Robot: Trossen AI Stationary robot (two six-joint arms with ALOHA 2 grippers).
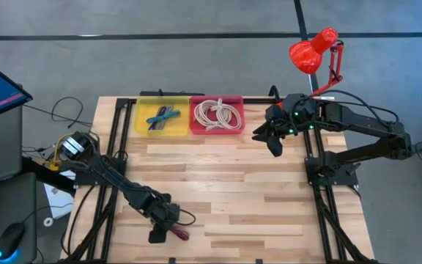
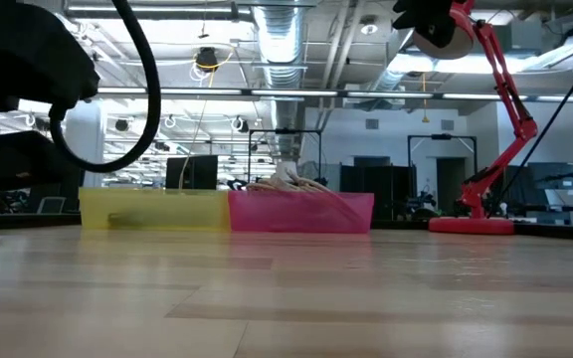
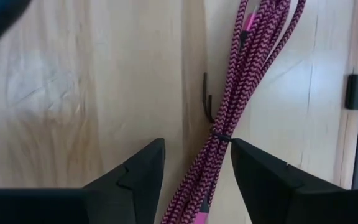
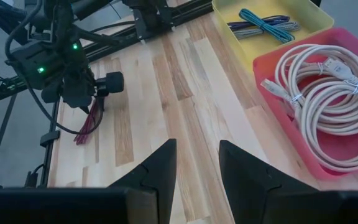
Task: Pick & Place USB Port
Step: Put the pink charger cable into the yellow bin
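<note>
A bundle of magenta braided USB cable (image 3: 241, 81), bound by a thin black tie (image 3: 221, 137), lies flat on the wooden table close to its near edge (image 1: 179, 235). My left gripper (image 3: 197, 146) is low over it and open, with one finger on each side of the bundle just past the tie. The right wrist view shows the same bundle (image 4: 86, 127) lying under the left arm. My right gripper (image 1: 273, 143) is open and hangs above the table just right of the pink tray, holding nothing (image 4: 197, 144).
At the far edge stand a yellow tray (image 1: 141, 126) holding blue and green cables (image 1: 161, 117) and a pink tray (image 1: 194, 123) holding coiled white cables (image 1: 218, 114). A red desk lamp (image 1: 313, 51) stands at the far right corner. Bare boards lie between the trays and the bundle.
</note>
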